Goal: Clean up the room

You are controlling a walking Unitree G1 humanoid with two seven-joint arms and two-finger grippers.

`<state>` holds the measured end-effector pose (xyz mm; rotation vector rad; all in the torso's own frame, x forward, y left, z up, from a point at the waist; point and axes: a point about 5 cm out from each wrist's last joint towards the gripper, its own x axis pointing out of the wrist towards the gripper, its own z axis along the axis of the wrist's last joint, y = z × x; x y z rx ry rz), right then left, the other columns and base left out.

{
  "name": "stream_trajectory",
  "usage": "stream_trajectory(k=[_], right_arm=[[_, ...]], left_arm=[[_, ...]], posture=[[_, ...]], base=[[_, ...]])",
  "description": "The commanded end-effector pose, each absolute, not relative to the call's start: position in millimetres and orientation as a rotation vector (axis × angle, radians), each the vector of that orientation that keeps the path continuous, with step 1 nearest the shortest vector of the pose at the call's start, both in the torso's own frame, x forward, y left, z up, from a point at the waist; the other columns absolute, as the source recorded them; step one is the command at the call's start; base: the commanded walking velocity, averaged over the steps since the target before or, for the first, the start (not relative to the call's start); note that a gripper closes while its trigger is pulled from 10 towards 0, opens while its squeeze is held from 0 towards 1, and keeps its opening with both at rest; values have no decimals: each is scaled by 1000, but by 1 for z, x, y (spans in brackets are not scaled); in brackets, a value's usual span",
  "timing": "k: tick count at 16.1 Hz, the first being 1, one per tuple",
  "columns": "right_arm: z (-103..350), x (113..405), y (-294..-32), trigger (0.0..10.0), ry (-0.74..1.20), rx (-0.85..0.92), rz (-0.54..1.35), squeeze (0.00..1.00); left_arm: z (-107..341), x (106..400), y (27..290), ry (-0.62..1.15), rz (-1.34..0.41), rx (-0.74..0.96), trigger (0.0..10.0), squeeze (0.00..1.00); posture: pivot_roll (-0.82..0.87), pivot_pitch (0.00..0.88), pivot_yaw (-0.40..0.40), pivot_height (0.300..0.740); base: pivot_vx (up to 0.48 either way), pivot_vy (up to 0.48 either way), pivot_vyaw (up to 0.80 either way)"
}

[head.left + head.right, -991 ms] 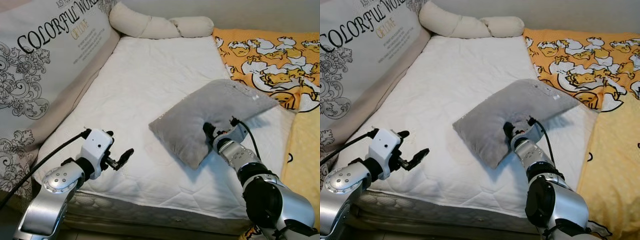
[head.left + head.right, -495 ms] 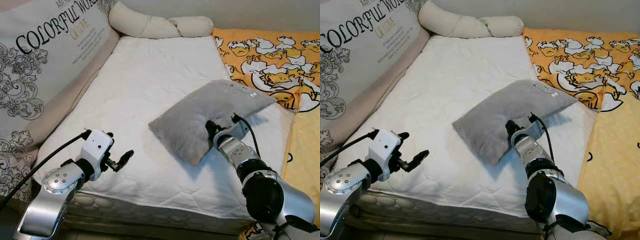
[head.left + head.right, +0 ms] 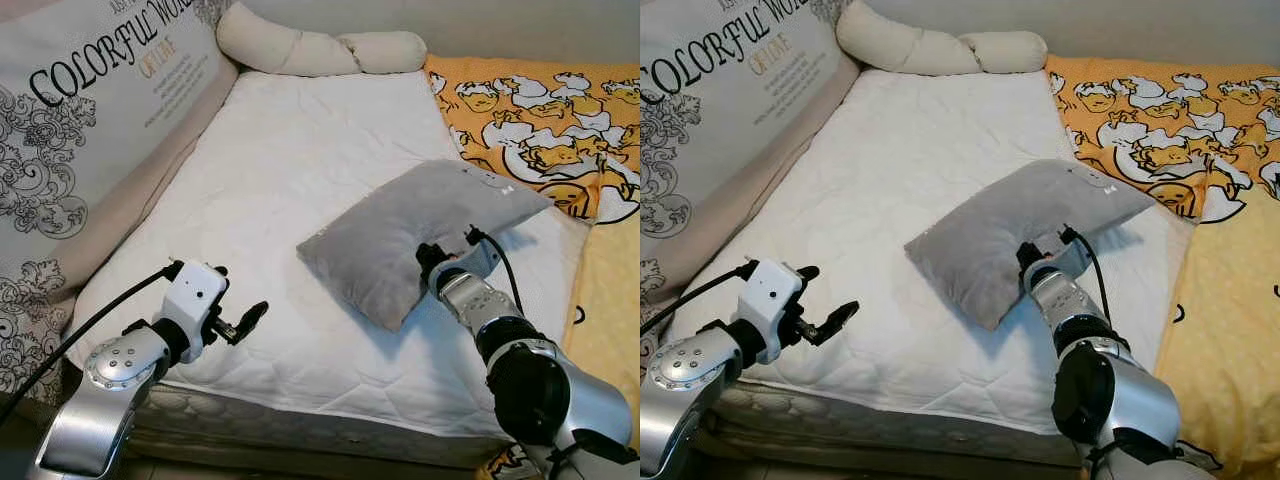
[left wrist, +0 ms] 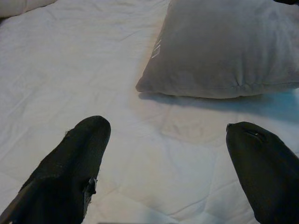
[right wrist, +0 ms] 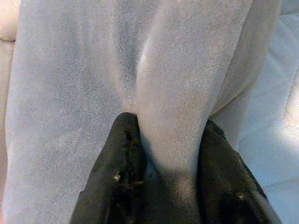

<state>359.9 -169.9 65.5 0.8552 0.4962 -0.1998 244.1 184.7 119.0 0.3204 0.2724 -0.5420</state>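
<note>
A grey pillow lies tilted on the white mattress, its near corner lifted. My right gripper is shut on the pillow's near edge; in the right wrist view a fold of grey fabric is pinched between both black fingers. My left gripper hovers open over the mattress's front left part, apart from the pillow. In the left wrist view the pillow lies ahead of its spread fingers.
A large printed cushion leans along the left side. A cream bolster lies at the head of the mattress. An orange patterned blanket covers the right side. The mattress front edge runs just below my arms.
The right gripper has drawn the pillow slightly to the right and up. The left arm has hardly moved.
</note>
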Motion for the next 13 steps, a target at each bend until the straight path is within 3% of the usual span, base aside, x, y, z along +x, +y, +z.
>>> stream_trajectory(k=[1,10,13], right_arm=[[69,363,-164,0,512,854,-185,0],[124,392,-138,0,390,793,63,0],[172,406,-110,0,321,764,326,0]], left_arm=[[118,243,184,273,-537,313,10000,0],[115,253,193,246,-394,282,10000,0],[119,267,209,219,-220,264,10000,0]], posture=[[72,0,9,740],[45,0,12,740],[28,0,24,740]], base=[[0,0,0],[0,0,0],[0,0,0]])
